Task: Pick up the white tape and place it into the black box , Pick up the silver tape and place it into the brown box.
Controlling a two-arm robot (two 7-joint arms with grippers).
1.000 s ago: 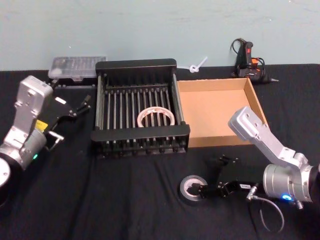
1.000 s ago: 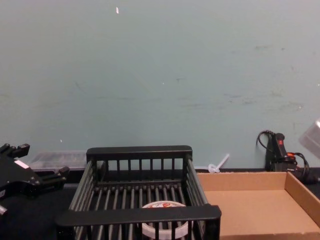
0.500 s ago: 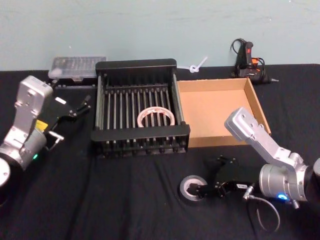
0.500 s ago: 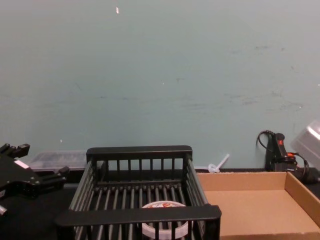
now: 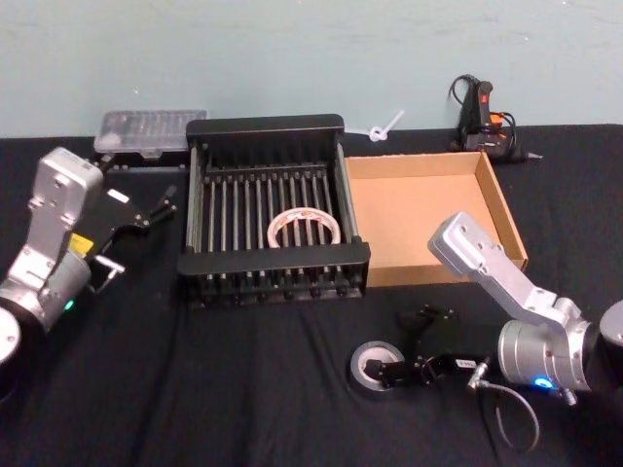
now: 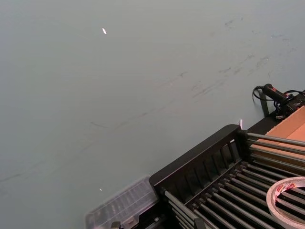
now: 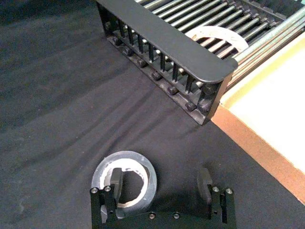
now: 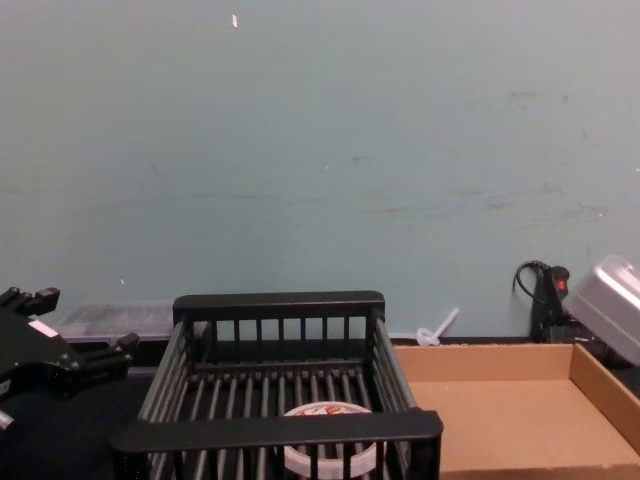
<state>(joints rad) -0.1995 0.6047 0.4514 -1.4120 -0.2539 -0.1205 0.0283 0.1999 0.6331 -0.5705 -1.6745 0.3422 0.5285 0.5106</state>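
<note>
The silver tape [image 5: 373, 363] lies flat on the black cloth in front of the two boxes. My right gripper [image 5: 401, 346] is low over it and open. One finger [image 7: 116, 179] stands inside the hole of the silver tape [image 7: 144, 168], the other finger [image 7: 205, 180] outside on the cloth. The white tape [image 5: 304, 227] lies on the floor of the black box [image 5: 273, 258], also seen as white tape [image 8: 325, 452] behind the front rim. The brown box [image 5: 496, 204] sits right of the crate, nothing in it. My left gripper [image 5: 161, 206] hangs open left of the crate.
A clear plastic case [image 5: 151, 131] lies behind the crate's left corner. A glue gun [image 5: 482, 112] with its cable stands at the back right, and a white zip tie [image 5: 384, 126] lies near the wall. Black cloth covers the table.
My right arm has swung a little to the left and its gripper has sunk slightly around the silver tape's wall. The left arm and both tapes have not moved.
</note>
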